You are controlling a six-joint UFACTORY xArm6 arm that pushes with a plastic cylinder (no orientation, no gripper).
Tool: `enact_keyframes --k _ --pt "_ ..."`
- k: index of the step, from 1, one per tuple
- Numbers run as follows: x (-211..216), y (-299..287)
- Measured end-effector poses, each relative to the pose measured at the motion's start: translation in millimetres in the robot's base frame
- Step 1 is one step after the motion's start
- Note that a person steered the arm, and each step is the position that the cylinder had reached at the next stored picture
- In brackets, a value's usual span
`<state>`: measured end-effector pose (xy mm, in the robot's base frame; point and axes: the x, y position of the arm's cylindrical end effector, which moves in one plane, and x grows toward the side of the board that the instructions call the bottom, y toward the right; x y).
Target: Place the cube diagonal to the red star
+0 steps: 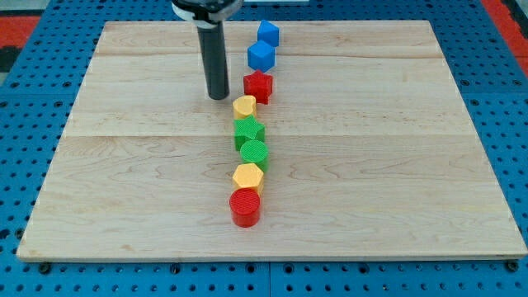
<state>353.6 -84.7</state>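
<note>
A red star lies in the upper middle of the wooden board. A blue cube sits just above it, touching or nearly so. A second blue block lies above that, near the board's top edge. My tip rests on the board to the left of the red star and up-left of a yellow block, apart from both.
Below the yellow block, a column of blocks runs down the board: a green star, a green round block, a yellow hexagon and a red cylinder.
</note>
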Motion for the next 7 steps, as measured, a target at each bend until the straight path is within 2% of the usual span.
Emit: enact_keyframes --k 1,2,3,4,5,6,7 --pt "-20.6 -34.5" --pt "-68.9 -15.5" --pt "-75.0 59.6" --pt "-58.7 67.4" --pt "-55.4 111.3" --pt "-76.7 178.2" --pt "-109.2 198.2"
